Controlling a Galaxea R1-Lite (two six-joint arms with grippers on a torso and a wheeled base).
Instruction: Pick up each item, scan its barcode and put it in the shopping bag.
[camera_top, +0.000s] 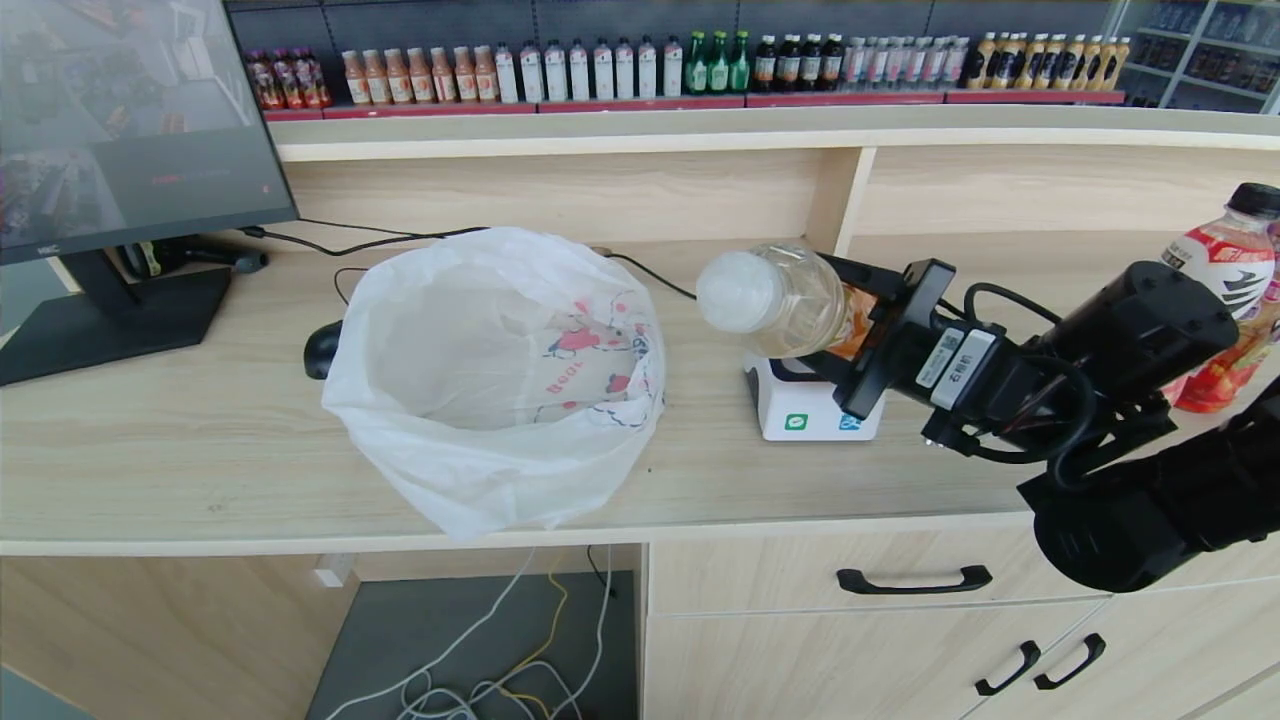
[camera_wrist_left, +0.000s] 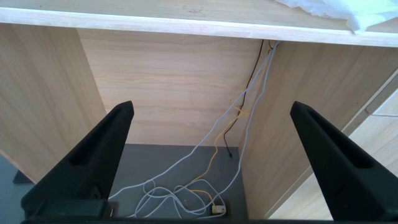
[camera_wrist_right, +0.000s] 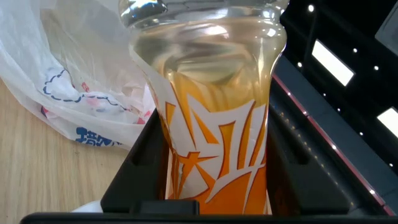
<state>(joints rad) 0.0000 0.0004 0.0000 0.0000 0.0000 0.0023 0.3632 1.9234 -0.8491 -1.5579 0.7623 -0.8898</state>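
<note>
My right gripper is shut on a clear bottle with an orange label, held on its side above the white barcode scanner. The bottle's cap points toward the white shopping bag, which stands open on the counter to the left. More bottles stand at the counter's right edge. My left gripper hangs open below the counter edge, with nothing between its fingers.
A monitor on a black stand occupies the counter's left end, with a mouse beside the bag. A raised wooden ledge runs behind. Loose cables lie on the floor under the counter. Drawers are below right.
</note>
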